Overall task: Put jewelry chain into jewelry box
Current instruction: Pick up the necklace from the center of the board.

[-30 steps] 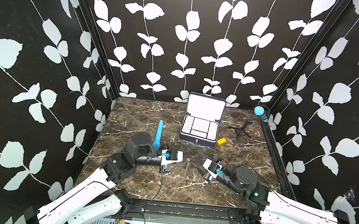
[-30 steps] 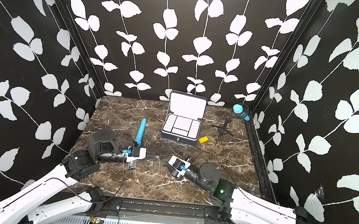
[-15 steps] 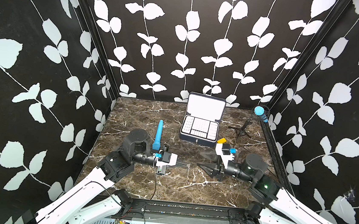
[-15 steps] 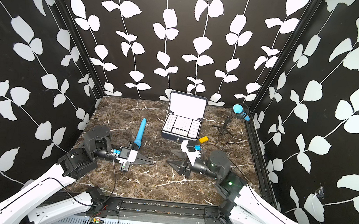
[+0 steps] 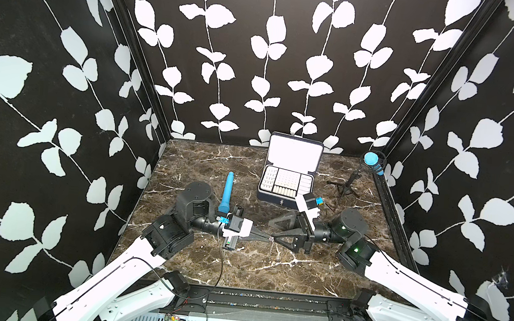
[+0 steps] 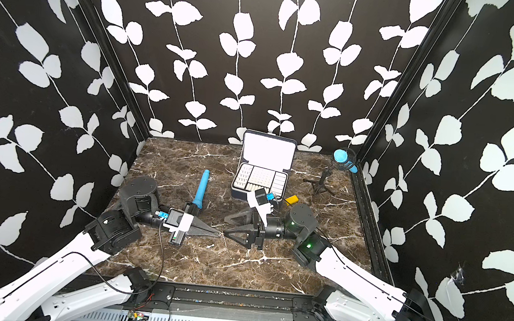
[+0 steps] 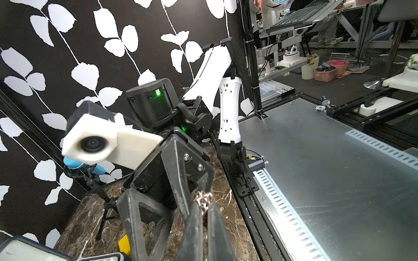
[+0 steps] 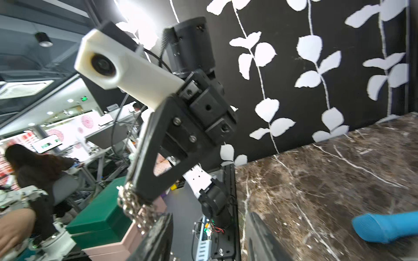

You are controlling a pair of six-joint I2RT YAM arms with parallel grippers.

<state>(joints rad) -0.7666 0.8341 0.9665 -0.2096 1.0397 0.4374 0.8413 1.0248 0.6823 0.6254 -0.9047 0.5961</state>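
- The left gripper (image 5: 266, 237), at frame centre, is pinching the jewelry chain (image 5: 271, 249) by its top end; the chain is hanging below the tips;
- the right gripper (image 5: 272, 231) is facing it, jaws standing partly apart, just beside the chain;
- the jewelry box (image 5: 278, 199) is sitting open, upper centre.

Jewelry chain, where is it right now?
In both top views the jewelry chain hangs from the tip of the shut left gripper, mid-table, in front of the open jewelry box, with the open right gripper beside it.
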